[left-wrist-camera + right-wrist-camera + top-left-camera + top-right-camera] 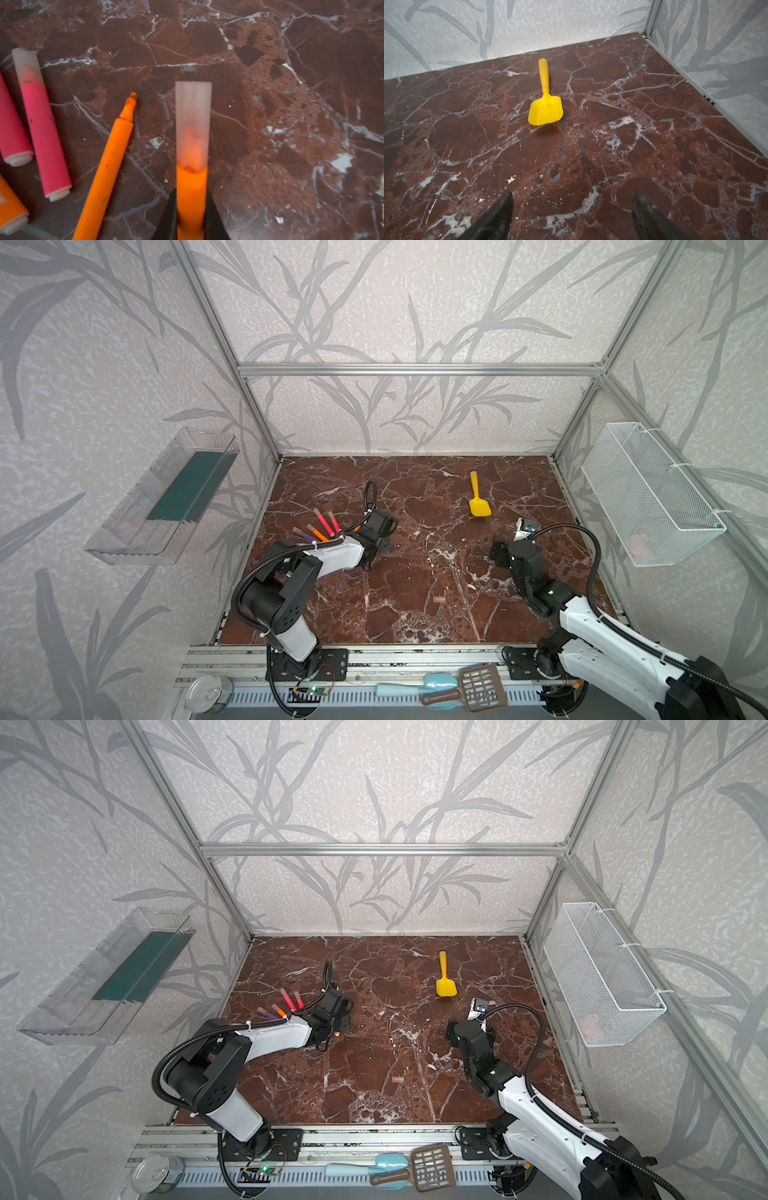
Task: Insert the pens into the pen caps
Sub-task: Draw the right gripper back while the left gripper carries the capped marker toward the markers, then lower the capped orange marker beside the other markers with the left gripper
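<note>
Left gripper [190, 194]: jaws clamped on the orange pen [191, 187] barrel, which leaves its translucent cap [193, 122] clear ahead.
Left arm: reaching low over the marble table [270, 83], beside the pink pens [44, 133], probably the drop spot.
Unfinished: 1 uncapped orange pen [108, 166]; 1 loose cap [439, 599] mid-table, well apart.
Right gripper [572, 199]: jaws wide apart, empty, tilted down toward the yellow shovel [546, 108].

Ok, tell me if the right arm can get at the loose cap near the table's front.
Probably yes: the right hand is open and empty, and the cap lies alone in the open, with nothing between them.
</note>
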`<state>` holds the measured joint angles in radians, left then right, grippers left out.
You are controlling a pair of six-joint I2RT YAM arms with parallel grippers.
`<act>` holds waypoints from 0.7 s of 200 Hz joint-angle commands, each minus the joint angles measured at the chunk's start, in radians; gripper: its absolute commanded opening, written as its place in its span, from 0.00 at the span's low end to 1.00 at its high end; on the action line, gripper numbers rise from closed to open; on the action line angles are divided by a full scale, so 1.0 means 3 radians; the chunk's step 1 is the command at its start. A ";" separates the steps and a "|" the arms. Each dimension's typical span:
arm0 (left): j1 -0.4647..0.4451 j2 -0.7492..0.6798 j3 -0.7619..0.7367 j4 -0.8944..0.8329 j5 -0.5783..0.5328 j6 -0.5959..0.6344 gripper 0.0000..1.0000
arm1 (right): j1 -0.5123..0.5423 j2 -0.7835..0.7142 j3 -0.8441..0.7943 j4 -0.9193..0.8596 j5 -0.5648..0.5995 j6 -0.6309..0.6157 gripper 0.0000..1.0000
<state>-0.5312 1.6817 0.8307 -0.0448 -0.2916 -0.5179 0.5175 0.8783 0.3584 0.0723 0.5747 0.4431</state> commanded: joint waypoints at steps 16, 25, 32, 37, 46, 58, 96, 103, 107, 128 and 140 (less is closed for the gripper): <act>0.0067 0.0146 0.0206 -0.0295 -0.0192 -0.0096 0.00 | -0.0035 0.0038 0.0017 0.0167 0.0155 -0.0046 0.88; 0.0076 0.0184 0.0226 -0.0311 -0.0194 -0.0089 0.00 | -0.0042 0.0087 0.0046 0.0149 0.0133 -0.0038 0.88; 0.0080 0.0216 0.0248 -0.0316 -0.0188 -0.0082 0.00 | -0.0043 0.0129 0.0074 0.0125 0.0111 -0.0037 0.87; 0.0085 0.0247 0.0264 -0.0314 -0.0179 -0.0079 0.00 | -0.0045 0.0163 0.0088 0.0112 0.0101 -0.0034 0.87; 0.0092 0.0303 0.0286 -0.0312 -0.0175 -0.0071 0.00 | -0.0043 0.0199 0.0120 0.0088 0.0086 -0.0029 0.87; 0.0103 0.0369 0.0319 -0.0326 -0.0141 -0.0076 0.00 | -0.0043 0.0223 0.0135 0.0076 0.0075 -0.0025 0.87; 0.0142 0.0486 0.0368 -0.0350 -0.0089 -0.0107 0.00 | -0.0048 0.0207 0.0126 0.0071 0.0058 -0.0025 0.87; 0.0150 0.0497 0.0374 -0.0339 -0.0086 -0.0106 0.00 | -0.0048 0.0198 0.0122 0.0071 0.0053 -0.0023 0.87; 0.0158 0.0503 0.0372 -0.0334 -0.0077 -0.0106 0.00 | -0.0051 0.0189 0.0117 0.0071 0.0053 -0.0022 0.87; 0.0177 0.0509 0.0396 -0.0360 -0.0025 -0.0104 0.04 | -0.0049 0.0127 0.0079 0.0086 0.0048 -0.0030 0.87; 0.0183 0.0509 0.0414 -0.0393 0.0000 -0.0095 0.08 | -0.0051 0.0105 0.0064 0.0086 0.0048 -0.0025 0.87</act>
<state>-0.4873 1.8011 0.9478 -0.1055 -0.3061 -0.5251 0.5076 0.9333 0.3649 0.0925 0.5823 0.4397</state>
